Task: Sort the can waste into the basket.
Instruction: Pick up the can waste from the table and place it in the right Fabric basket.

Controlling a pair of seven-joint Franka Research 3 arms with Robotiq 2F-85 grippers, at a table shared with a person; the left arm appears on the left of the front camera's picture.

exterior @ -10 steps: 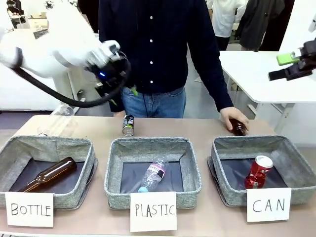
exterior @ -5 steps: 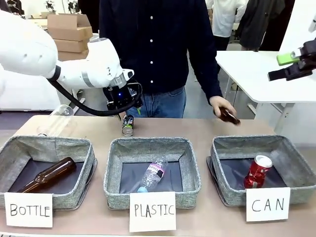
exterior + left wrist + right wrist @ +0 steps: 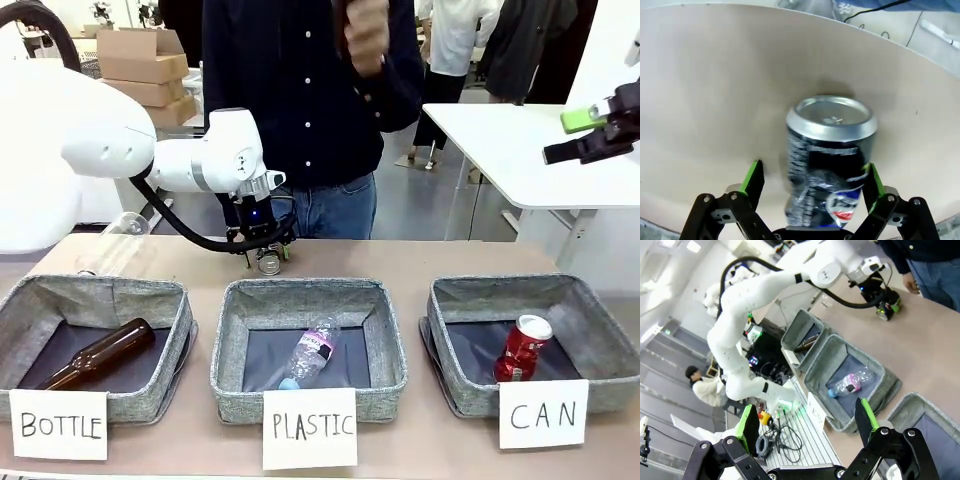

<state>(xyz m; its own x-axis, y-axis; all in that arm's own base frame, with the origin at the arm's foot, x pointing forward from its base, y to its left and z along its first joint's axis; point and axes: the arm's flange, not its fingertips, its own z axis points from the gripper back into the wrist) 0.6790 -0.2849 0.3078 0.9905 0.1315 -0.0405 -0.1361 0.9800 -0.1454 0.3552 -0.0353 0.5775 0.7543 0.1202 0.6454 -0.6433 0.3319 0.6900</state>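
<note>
A black-and-blue can with a silver top lies on its side on the table behind the middle basket. My left gripper has come down over it. In the left wrist view the dented can sits between the open fingers of my left gripper, close to the right pad, with a gap at the left pad. A red can lies in the grey basket carded "CAN" at the right. My right gripper hangs open high at the far right, holding nothing.
The middle "PLASTIC" basket holds a clear bottle, and the "BOTTLE" basket at the left holds a brown one. A clear bottle lies behind the left basket. The person across the table holds a brown bottle raised at chest height.
My left arm swung right and came down until its open fingers straddle the black-and-blue can. The person lifted the brown bottle from the table up to the chest. The right arm stayed still.
</note>
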